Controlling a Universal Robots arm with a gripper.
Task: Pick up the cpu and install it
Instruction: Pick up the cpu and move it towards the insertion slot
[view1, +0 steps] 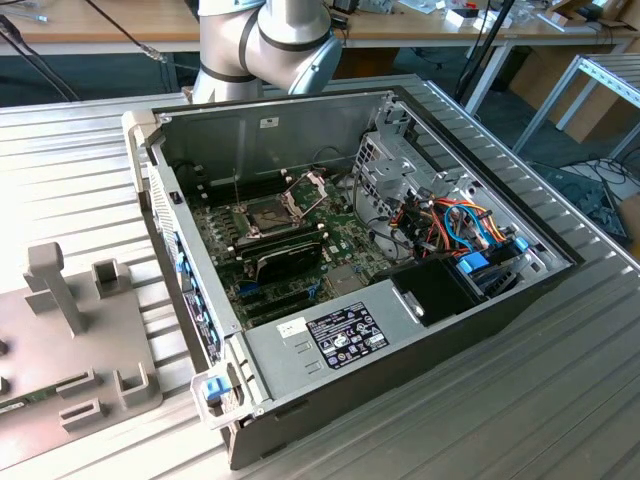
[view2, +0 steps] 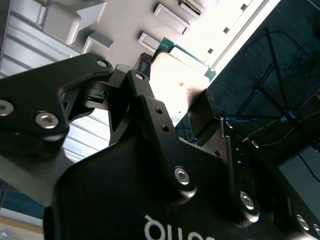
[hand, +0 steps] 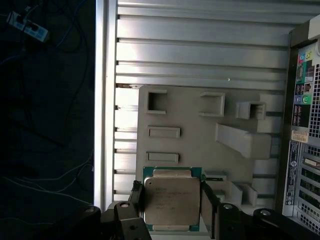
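In both wrist views the cpu (hand: 170, 201), a small square chip with a dull silver top and a green rim, sits between the two black fingers of my gripper (hand: 172, 200). The gripper is shut on the cpu (view2: 181, 82) by two opposite edges. It hangs well above the grey fixture plate (hand: 200, 127), close to the plate's edge. In the exterior view the green motherboard (view1: 340, 262) lies inside the open computer case (view1: 300, 345). Its socket (view1: 268, 216) is uncovered, with the hinged metal frame (view1: 310, 185) swung up behind it.
The fixture plate (view1: 75, 350) with raised blocks and slots lies at the exterior view's left of the case, on a ribbed metal table (view1: 520, 400). A long black module (view1: 290, 262) sits beside the socket. Cables and a drive cage (view1: 450, 225) fill the case's right side. The arm's base (view1: 265, 40) stands behind the case.
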